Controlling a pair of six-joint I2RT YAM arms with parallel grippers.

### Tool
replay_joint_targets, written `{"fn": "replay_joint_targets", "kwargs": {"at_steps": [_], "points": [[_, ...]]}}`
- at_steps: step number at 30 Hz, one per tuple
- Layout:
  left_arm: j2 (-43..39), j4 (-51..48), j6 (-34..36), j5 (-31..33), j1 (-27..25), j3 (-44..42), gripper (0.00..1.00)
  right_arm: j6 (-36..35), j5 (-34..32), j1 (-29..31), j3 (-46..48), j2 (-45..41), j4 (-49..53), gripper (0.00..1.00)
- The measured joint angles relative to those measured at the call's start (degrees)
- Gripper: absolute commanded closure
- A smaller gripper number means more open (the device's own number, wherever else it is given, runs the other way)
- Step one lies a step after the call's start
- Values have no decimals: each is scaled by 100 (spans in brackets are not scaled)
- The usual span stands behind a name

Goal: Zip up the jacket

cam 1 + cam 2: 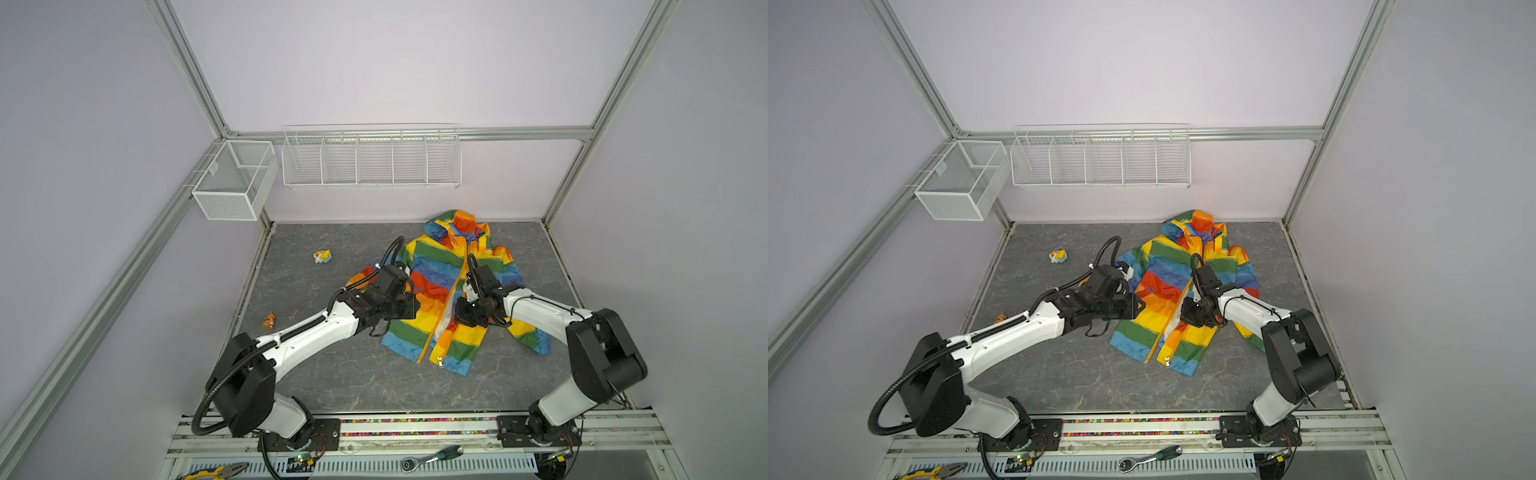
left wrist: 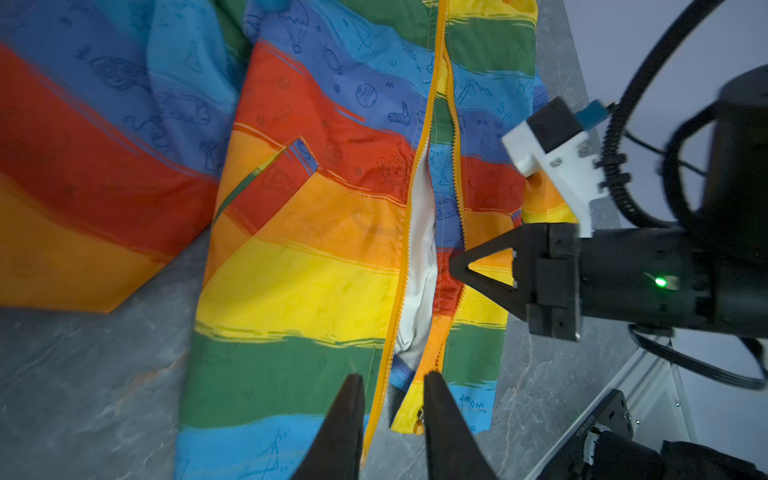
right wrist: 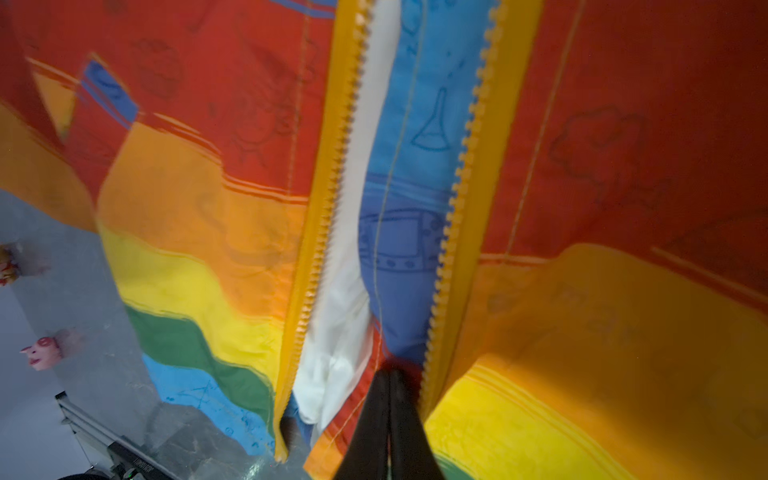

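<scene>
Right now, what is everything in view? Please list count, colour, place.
jacket: 1, rainbow-striped, table's centre-right
table: 1, grey marbled, centre
yellow toy: 1, yellow-white, table's far left
orange toy: 1, orange, table's left edge
pig toy: 1, pink, table's left edge
mesh basket: 1, white, left wall
wire rack: 1, white, back wall
ratchet: 1, green-handled, front rail
pliers: 1, yellow-handled, front left
left gripper: 1, black, open, at jacket's hem
right gripper: 1, black, shut on jacket

One jacket (image 1: 432,286), two robot arms (image 1: 307,336) (image 1: 540,309), three small toys (image 1: 322,256) (image 1: 269,320) left of the jacket, two wire baskets (image 1: 232,183) (image 1: 371,160) behind it, one ratchet (image 1: 432,458), one pair of pliers (image 1: 216,471).
</scene>
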State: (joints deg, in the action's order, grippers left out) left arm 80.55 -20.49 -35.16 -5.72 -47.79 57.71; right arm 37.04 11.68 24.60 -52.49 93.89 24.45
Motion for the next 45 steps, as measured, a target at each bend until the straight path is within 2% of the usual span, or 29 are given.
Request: {"fn": "replay_joint_targets", "kwargs": {"at_steps": [6, 10, 12, 16, 19, 22, 24, 25, 26, 27, 31, 34, 37, 39, 45], "points": [[-1329, 625, -271, 96, 0, -1237, 56, 72, -46, 59, 70, 216, -229, 93], [-2024, 1047, -424, 190, -2, -2002, 34, 74, -90, 87, 76, 146, -236, 89], [-2350, 1161, -518, 297, -7, -2267, 23, 55, -140, 96, 76, -13, -184, 84], [-2977, 1165, -592, 542, -7, -2424, 11, -15, -308, 105, 13, -664, 87, 73], [-3528, 1147, -640, 754, -7, -2430, 0, -164, -525, 107, -140, -1307, 328, 57], [-4140, 1016, -693, 994, -7, -2435, 0, -313, -802, 105, -278, -2039, 542, 34], [-4500, 855, -697, 1123, -4, -2435, 1, -463, -1047, 105, -337, -2568, 684, 12], [-4636, 782, -697, 1172, -4, -2435, 1, -520, -1187, 105, -361, -2791, 756, 6], [-4782, 684, -691, 1224, -4, -2435, 1, -568, -1316, 105, -378, -3003, 831, 4], [-4907, 584, -684, 1283, -4, -2435, 1, -636, -1482, 105, -398, -3224, 907, 9], [-5213, 168, -680, 1462, -4, -2396, 0, -734, -2118, 98, -446, -3956, 1119, 11], [-5154, -149, -640, 1456, -4, -2299, 7, -831, -2245, 61, -439, -4468, 1113, 12], [-4682, -400, -605, 1178, -4, -2100, 21, -879, -2308, 46, -446, -4778, 1145, 12], [-4076, -463, -551, 820, -4, -1945, 30, -874, -2354, 22, -496, -4778, 1298, 11], [-2448, -166, -531, -372, -7, -1910, 39, -826, -2059, -13, -437, -4439, 1727, 2]]}}
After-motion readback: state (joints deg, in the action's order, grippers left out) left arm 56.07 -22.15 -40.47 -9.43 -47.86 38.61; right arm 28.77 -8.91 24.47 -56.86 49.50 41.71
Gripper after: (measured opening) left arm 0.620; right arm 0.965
